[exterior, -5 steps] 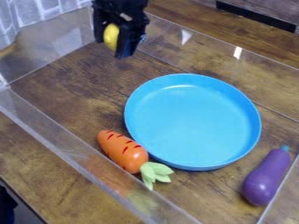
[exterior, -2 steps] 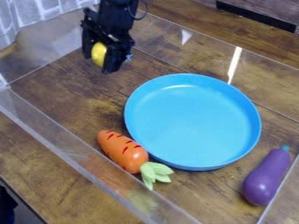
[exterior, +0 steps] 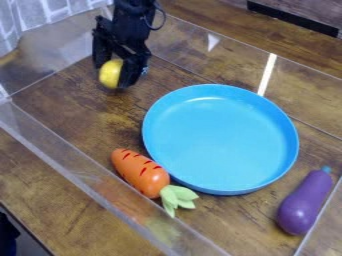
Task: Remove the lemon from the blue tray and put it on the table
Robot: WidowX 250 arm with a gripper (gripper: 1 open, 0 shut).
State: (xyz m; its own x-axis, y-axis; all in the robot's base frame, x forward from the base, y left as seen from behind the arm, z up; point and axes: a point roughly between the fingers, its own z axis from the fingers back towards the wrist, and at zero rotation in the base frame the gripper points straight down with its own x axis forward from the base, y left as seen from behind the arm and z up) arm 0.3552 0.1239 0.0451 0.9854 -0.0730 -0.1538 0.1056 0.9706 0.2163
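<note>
The yellow lemon (exterior: pixel 108 74) rests low on the dark wood table (exterior: pixel 74 110), at the back left and well clear of the blue tray (exterior: pixel 150 128). My black gripper (exterior: pixel 119 66) points down right over it. Its fingers (exterior: pixel 136 62) stand apart, with the lemon at their tips and slightly to the left. The tray is empty.
An orange carrot (exterior: pixel 140 171) with green leaves lies against the tray's front-left rim. A purple eggplant (exterior: pixel 306 201) lies at the front right. Clear acrylic walls (exterior: pixel 60 150) border the table on the near and far sides.
The gripper came down and to the left with the lemon. Its fingers have spread, and the lemon now sits lower, at the fingertips.
</note>
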